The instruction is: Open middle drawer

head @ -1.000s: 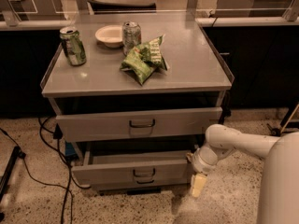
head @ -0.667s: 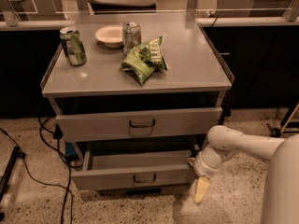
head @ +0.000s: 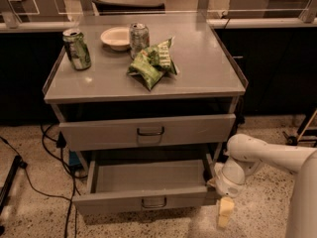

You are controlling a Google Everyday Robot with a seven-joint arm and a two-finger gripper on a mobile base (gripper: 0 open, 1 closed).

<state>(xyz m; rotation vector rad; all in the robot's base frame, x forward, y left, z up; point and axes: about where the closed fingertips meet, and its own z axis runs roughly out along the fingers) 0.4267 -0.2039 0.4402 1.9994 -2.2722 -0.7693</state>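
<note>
The grey cabinet (head: 208, 78) has its taller top drawer (head: 188, 128) nearly shut, with a dark bar handle. Below it the middle drawer (head: 124, 201) is pulled well out toward me, its empty grey inside showing and its small handle (head: 153, 202) at the centre of the front. The lowest drawer is hidden under it. My gripper (head: 225, 213) hangs from the white wrist (head: 232, 176) just off the right front corner of the middle drawer, low near the floor, pointing down.
On the cabinet top stand a green can (head: 77, 48), a white bowl (head: 115, 37), a silver can (head: 139, 36) and green snack bags (head: 151, 63). Black cables (head: 47, 182) run over the speckled floor on the left. Dark counters stand behind the cabinet.
The middle drawer has slid further out toward me. My gripper has moved forward along its right side.
</note>
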